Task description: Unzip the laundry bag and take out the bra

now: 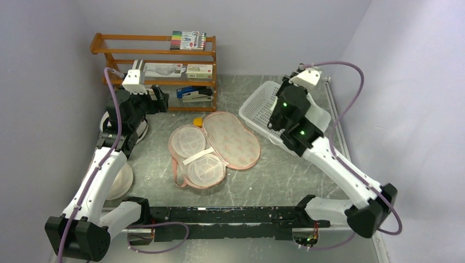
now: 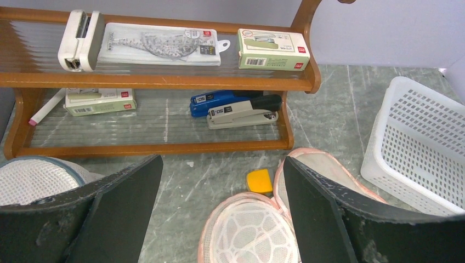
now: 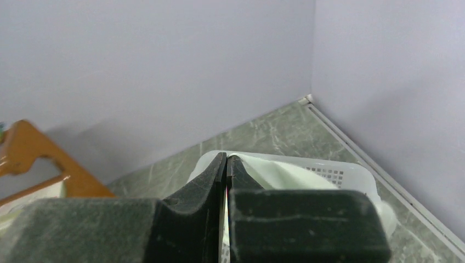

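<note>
The laundry bag (image 1: 233, 139) lies unzipped and spread flat in the middle of the table, pink-edged, with its pale lining up and two mesh domes (image 1: 197, 159) on the left half. Its far end shows in the left wrist view (image 2: 252, 230). My right gripper (image 1: 286, 83) is raised over the white basket (image 1: 257, 104) and is shut (image 3: 226, 159) on the white bra (image 3: 285, 175) (image 1: 319, 116), which hangs down by the arm. My left gripper (image 1: 163, 98) is open and empty (image 2: 222, 181), above the table between the shelf and the bag.
A wooden shelf (image 1: 159, 55) with staplers, boxes and markers stands at the back left, also in the left wrist view (image 2: 164, 82). A small yellow block (image 1: 197, 120) lies behind the bag. White mesh bags (image 1: 118, 181) sit at the left edge. Walls close in on both sides.
</note>
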Available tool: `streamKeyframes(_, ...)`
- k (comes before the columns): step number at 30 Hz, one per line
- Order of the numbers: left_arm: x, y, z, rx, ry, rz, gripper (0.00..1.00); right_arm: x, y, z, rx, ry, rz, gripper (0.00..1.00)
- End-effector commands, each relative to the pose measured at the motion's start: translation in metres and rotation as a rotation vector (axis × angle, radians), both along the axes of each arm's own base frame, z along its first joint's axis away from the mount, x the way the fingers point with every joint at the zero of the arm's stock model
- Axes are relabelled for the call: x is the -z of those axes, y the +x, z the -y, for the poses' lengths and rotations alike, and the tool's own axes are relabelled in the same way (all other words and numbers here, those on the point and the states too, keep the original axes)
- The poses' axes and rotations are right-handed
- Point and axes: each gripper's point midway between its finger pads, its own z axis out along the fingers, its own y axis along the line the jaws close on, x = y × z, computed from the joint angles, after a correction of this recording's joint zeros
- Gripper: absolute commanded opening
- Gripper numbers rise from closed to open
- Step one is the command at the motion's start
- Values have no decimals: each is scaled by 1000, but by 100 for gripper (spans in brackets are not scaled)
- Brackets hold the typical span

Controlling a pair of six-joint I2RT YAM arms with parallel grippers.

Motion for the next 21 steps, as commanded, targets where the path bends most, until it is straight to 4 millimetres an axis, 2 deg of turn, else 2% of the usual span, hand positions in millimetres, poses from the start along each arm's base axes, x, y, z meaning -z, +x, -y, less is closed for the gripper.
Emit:
streamKeyframes(1,-18,1,2,16,-19,38,93,1,24,12,183,146,51,2)
streamKeyframes(5,-19,1,2,19,-20,41,92,21,55,4,230,282,94,0)
streamKeyframes(7,-21,0,1,12,-18,49,93,38,67,-1,241,355,83,0)
streamKeyframes(11,-20,0,-1,5,-16,45,93,74,84,7,261,531,81,0)
streamKeyframes(16,-19,2,2,20,-21,40,93,152,100,53,363,703,-26,0)
streamKeyframes(17,-19,1,3,22,-22,42,93,185,94,74,422,718,-70,0)
streamKeyframes(21,-18,1,3,24,-23,39,93,228,76,106,500,713,-143,0)
